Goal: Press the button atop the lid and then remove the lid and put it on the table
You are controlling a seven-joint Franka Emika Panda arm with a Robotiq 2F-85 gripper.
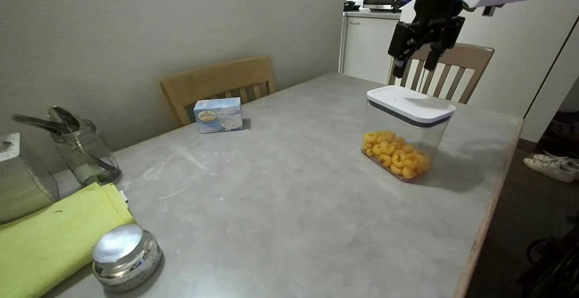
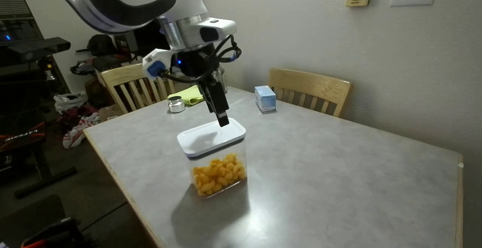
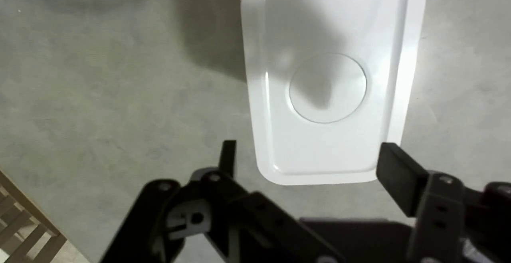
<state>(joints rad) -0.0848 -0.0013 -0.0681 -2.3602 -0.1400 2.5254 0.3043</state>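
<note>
The white lid (image 1: 407, 101) sits level on a clear container (image 1: 402, 153) of yellow pasta. The lid also shows in an exterior view (image 2: 199, 142) and in the wrist view (image 3: 323, 147). The button (image 3: 335, 91) is a round outlined disc at the lid's middle in the wrist view; it looks about level with the lid, and a shadow falls across it. The container stands on the grey table (image 1: 271, 207). My gripper (image 3: 307, 149) is open and empty. In an exterior view my gripper (image 1: 415, 68) hangs above the lid with a gap, not touching it.
A blue tea box (image 1: 219, 115) stands near the wall side. A silver jar (image 1: 126, 257), a yellow cloth (image 1: 68, 230) and a glass jar with cutlery (image 1: 88, 153) are at the table's far end from the container. Wooden chairs (image 2: 310, 92) stand at the edges.
</note>
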